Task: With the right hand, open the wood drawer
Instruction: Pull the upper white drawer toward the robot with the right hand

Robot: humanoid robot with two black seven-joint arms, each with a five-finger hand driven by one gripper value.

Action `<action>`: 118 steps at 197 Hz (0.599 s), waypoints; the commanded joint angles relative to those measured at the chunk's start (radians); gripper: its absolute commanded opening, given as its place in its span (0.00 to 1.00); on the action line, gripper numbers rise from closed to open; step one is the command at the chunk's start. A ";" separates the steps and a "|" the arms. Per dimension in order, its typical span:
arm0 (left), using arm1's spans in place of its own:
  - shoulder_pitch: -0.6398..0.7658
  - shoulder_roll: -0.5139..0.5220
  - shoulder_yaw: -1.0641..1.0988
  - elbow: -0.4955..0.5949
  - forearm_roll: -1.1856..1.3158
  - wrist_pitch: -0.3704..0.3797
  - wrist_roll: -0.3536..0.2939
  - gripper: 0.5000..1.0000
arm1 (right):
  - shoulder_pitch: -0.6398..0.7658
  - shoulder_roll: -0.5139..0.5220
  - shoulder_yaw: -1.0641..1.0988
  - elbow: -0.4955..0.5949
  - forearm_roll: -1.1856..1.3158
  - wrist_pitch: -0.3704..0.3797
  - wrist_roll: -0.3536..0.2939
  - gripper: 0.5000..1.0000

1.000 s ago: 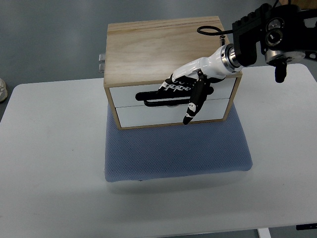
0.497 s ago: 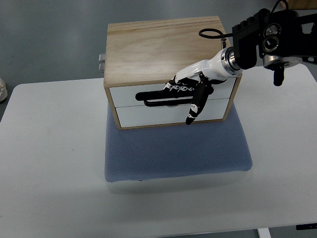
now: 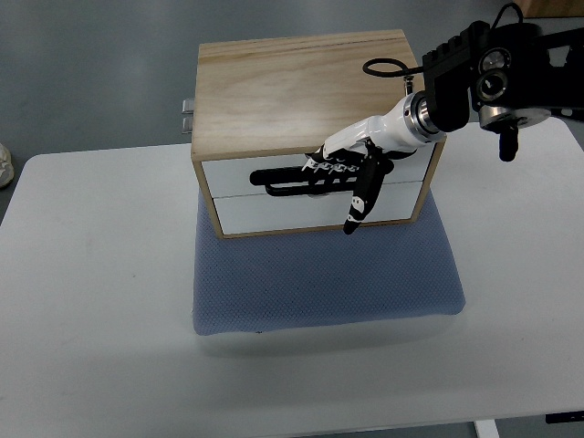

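Observation:
A wood drawer box (image 3: pixel 301 87) with two white drawer fronts stands on a blue pad (image 3: pixel 324 278). The upper drawer (image 3: pixel 233 173) has a black bar handle (image 3: pixel 278 178). My right hand (image 3: pixel 342 169) reaches in from the upper right, its white-and-black fingers (image 3: pixel 324 164) curled over the right part of that handle. The thumb (image 3: pixel 360 201) points down across the lower drawer front (image 3: pixel 274 212). Both drawers look closed. My left arm is out of view.
The pad lies on a white table (image 3: pixel 91 301). My right arm's black forearm (image 3: pixel 497 73) hangs beside the box's right edge. A metal hinge or latch (image 3: pixel 187 114) sticks out on the box's left side. A pale object (image 3: pixel 5 164) sits at the left edge.
My right arm has shifted slightly left and the hand has settled a little lower on the handle. The drawer has not visibly moved.

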 commanded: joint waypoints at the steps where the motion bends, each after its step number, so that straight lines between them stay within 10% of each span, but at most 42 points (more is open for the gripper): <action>1: 0.000 0.000 0.000 0.000 0.000 0.000 0.000 1.00 | 0.000 -0.001 0.000 0.001 0.000 0.013 0.000 0.88; 118: 0.000 0.000 0.000 0.000 0.000 0.000 0.001 1.00 | 0.018 -0.024 0.000 0.034 0.003 0.207 0.006 0.88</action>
